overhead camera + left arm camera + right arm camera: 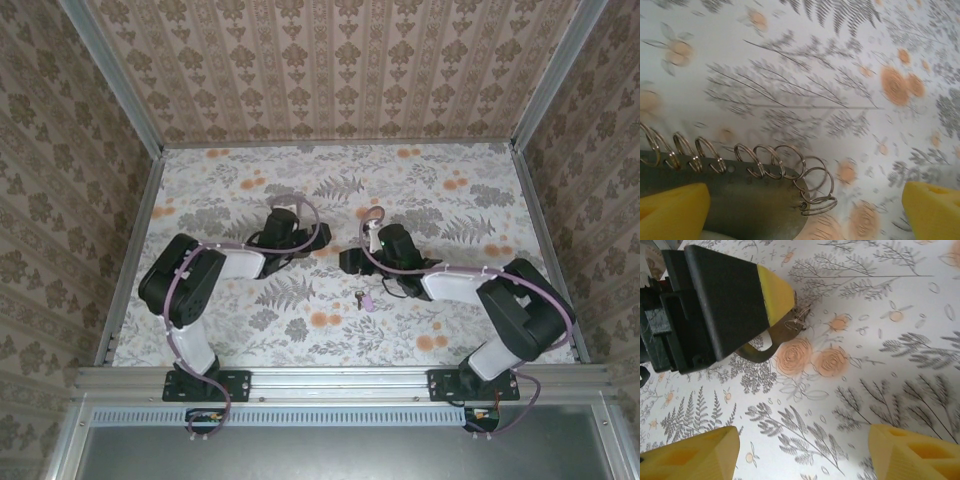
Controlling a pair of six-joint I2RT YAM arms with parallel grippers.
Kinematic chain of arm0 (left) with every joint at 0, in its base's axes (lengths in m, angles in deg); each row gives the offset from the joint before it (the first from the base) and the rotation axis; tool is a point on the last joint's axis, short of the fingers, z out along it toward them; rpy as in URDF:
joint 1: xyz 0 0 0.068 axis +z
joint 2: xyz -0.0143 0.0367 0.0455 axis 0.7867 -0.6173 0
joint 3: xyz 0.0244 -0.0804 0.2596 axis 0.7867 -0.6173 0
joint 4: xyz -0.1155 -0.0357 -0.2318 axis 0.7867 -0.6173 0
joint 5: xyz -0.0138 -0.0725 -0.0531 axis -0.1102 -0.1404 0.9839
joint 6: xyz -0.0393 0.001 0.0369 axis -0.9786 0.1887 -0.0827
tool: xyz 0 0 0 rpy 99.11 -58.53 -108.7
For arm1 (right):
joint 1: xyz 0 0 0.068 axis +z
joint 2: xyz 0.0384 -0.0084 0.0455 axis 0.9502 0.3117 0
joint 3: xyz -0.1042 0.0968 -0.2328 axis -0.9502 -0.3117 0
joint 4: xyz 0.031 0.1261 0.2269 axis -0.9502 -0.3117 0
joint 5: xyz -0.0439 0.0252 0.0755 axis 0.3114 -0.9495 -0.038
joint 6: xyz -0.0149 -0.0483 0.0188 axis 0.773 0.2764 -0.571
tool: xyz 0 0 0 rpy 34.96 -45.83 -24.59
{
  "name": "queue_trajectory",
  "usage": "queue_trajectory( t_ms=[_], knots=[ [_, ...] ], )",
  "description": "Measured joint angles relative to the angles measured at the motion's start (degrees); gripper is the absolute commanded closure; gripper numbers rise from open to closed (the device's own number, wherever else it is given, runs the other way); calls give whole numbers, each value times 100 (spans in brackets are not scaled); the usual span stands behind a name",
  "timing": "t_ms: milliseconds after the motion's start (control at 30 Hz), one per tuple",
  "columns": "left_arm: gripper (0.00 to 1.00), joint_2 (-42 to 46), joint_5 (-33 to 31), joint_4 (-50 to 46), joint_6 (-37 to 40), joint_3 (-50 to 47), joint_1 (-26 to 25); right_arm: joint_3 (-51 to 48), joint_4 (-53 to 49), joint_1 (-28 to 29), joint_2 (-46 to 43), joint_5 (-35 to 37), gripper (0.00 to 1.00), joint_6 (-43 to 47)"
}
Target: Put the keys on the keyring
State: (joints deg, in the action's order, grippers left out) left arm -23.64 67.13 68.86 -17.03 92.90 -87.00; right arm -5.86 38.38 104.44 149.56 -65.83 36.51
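The keyring is a brownish-grey metal piece with several small wire split rings along its edge. It lies on the table between the yellow pads of my left gripper, close to the left pad; the gripper is open. In the right wrist view the keyring's curved loop sticks out from under the left gripper's black finger. My right gripper stands open over bare cloth, just short of the keyring. The key, tiny with a pinkish-purple head, lies on the table nearer than the right gripper.
The table has a floral cloth and is closed in by patterned walls on the left, back and right. Both grippers meet near the middle; the left gripper is a short gap from the right one.
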Motion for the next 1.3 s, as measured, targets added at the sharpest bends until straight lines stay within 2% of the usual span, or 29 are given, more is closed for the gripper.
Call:
queue_trajectory(
  t_ms=[400, 633, 800, 1067, 1300],
  knots=[
    [0, 286, -201, 125, -393, -374, -977, -739, -20, -35, -844, 216, 28, -22],
    [0, 424, -227, -94, -501, -396, -1012, -750, 28, -85, -708, 214, 29, -22],
    [0, 737, -131, -549, -514, -393, -782, -745, 61, -96, -354, 151, 30, -24],
    [0, 1663, 74, -852, -490, -393, -66, -424, 116, -96, 114, -142, 32, -20],
    [0, 2149, 181, -1045, -378, -398, 203, -140, 149, -96, 382, -330, 34, -22]
  ],
)
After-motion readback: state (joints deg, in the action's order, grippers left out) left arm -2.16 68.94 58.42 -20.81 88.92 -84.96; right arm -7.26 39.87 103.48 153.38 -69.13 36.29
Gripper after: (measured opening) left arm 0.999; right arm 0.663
